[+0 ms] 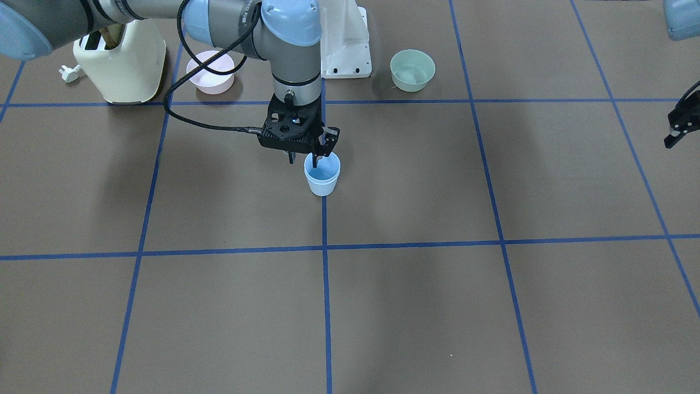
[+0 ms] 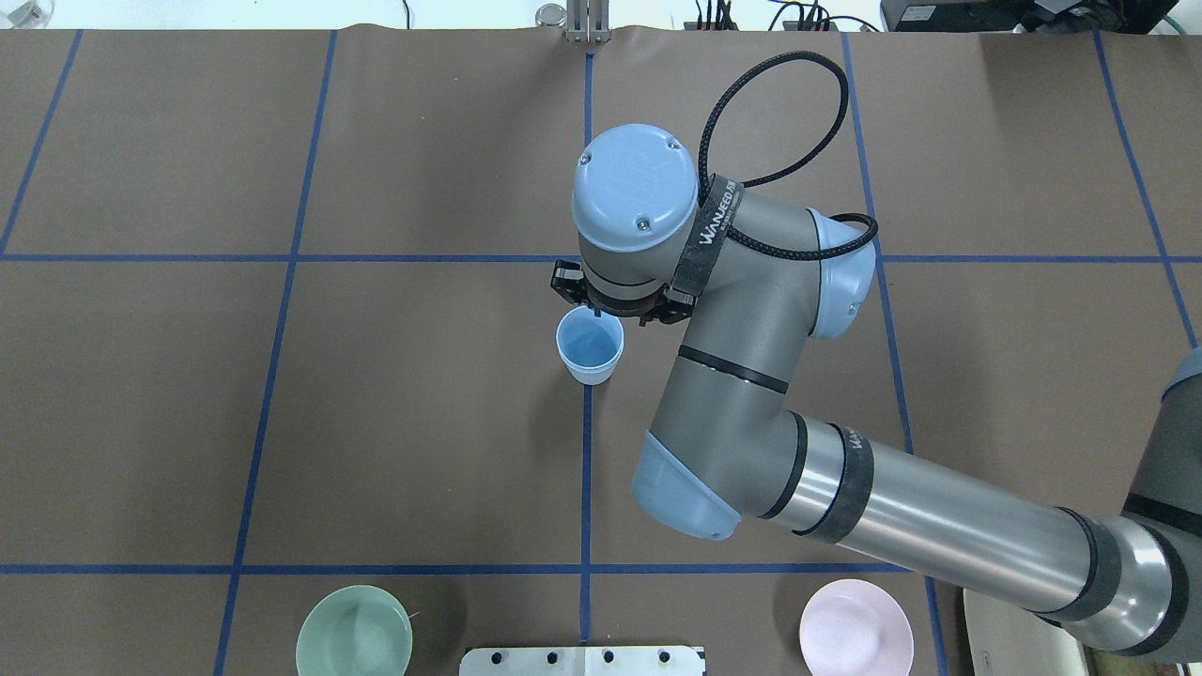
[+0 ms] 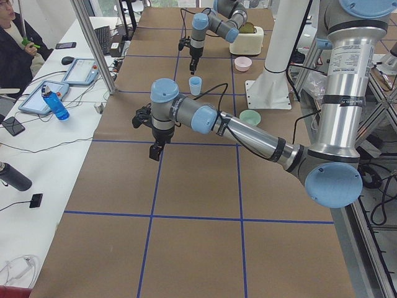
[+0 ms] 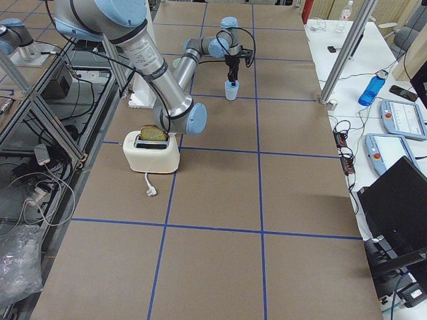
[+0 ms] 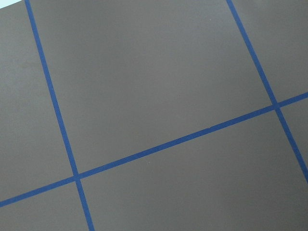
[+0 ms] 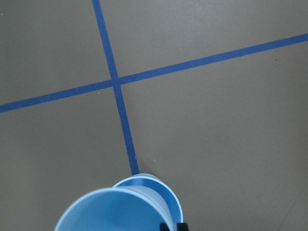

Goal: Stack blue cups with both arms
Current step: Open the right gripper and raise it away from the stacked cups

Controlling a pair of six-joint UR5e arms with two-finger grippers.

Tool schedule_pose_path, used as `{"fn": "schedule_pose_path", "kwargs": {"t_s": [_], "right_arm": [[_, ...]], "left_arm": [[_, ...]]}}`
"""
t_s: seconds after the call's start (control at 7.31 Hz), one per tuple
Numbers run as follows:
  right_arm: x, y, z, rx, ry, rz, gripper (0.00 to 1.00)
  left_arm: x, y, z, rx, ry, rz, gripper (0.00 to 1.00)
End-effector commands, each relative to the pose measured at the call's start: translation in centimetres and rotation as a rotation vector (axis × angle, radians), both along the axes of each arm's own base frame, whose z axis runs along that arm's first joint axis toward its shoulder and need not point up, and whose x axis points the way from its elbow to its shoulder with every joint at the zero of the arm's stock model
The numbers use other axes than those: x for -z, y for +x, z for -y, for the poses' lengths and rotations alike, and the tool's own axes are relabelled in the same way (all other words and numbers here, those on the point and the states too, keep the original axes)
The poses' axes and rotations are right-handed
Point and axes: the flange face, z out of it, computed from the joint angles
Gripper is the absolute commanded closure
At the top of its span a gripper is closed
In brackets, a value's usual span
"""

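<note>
The two light-blue cups (image 1: 322,176) stand at the table's middle on a blue tape line, one inside the other. Their two rims show in the right wrist view (image 6: 115,207); in the overhead view (image 2: 590,347) they look like one cup. My right gripper (image 1: 304,160) hangs straight down over them. One finger is inside the cup and the other outside its rim, with a clear gap between them, so it looks open. My left gripper (image 1: 674,139) hovers empty over bare table far to my left (image 3: 153,151); I cannot tell whether it is open or shut.
A cream toaster (image 1: 123,60) holding toast, a pink bowl (image 1: 210,71) and a pale green bowl (image 1: 412,69) stand along my edge of the table, beside the white mounting base (image 1: 344,49). An operator (image 3: 12,43) sits at a side desk.
</note>
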Motion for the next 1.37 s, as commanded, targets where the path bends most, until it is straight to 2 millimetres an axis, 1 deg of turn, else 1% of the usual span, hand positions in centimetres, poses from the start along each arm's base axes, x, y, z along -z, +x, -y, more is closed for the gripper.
{"fn": "schedule_pose_path", "kwargs": {"t_s": [0.0, 0.14, 0.27, 0.41, 0.55, 0.68, 0.82, 0.96, 1.09, 1.23], "right_arm": [[-2.0, 12.3, 6.8, 0.047, 0.043, 0.049, 0.00], [-7.0, 21.4, 9.6, 0.103, 0.112, 0.033, 0.00], [-11.6, 29.3, 11.9, 0.120, 0.149, -0.002, 0.00], [-15.6, 36.2, 13.0, 0.128, 0.166, -0.022, 0.00], [-20.5, 41.6, 12.9, 0.195, 0.202, -0.048, 0.00], [-23.2, 44.8, 13.6, 0.210, 0.203, -0.075, 0.00], [-27.1, 48.1, 14.9, 0.225, 0.176, -0.080, 0.00], [-31.2, 49.8, 15.0, 0.299, 0.186, -0.101, 0.00], [-33.9, 52.2, 15.5, 0.294, 0.158, -0.106, 0.00], [-34.8, 52.5, 15.4, 0.289, 0.140, -0.107, 0.00]], "left_arm": [[-0.7, 0.0, 0.1, -0.006, -0.007, 0.003, 0.02], [-1.5, -0.5, 0.3, -0.033, 0.014, 0.015, 0.02], [-3.2, -2.8, 0.8, -0.027, 0.015, 0.030, 0.02], [-4.4, -4.4, 1.1, -0.025, 0.005, 0.009, 0.02], [-5.1, -5.2, 1.4, -0.034, -0.006, -0.051, 0.02], [-5.0, -6.0, 1.4, -0.020, -0.004, -0.055, 0.02], [-5.6, -7.5, 1.5, 0.008, -0.016, -0.056, 0.02], [-5.9, -8.1, 1.8, 0.014, -0.020, -0.055, 0.02], [-7.3, -9.3, 1.9, 0.003, -0.009, -0.046, 0.02], [-7.8, -9.9, 2.6, -0.009, 0.000, -0.039, 0.02]]}}
